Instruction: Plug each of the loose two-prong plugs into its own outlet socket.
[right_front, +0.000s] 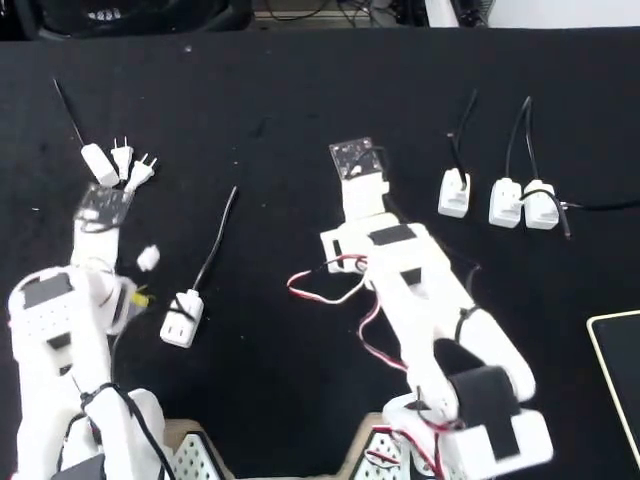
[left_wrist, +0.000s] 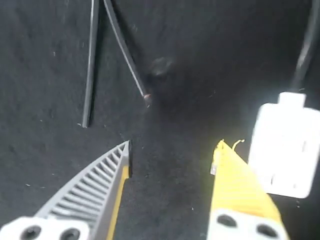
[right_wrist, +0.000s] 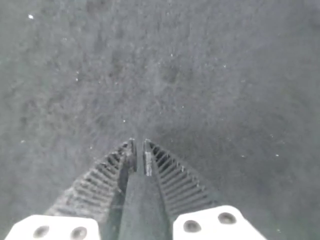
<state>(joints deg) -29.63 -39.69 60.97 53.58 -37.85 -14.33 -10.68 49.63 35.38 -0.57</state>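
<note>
Black cloth-covered table (right_front: 280, 90), evenly lit and flecked with pale lint; past its far edge a narrow strip of room with loose cables (right_front: 330, 12), a dark bulky shape (right_front: 130, 12) and a white surface (right_front: 540, 12); flat dark panel with pale rim (right_front: 615, 370) at the table's right edge.

Plugs (right_front: 122, 158) far-left on table (right_front: 280, 100); three sockets (right_front: 505, 202) right; lone socket (right_front: 182, 320) front-left.

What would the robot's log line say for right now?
left pincer open beside socket | right pincer shut over table | two plugs loose
</note>
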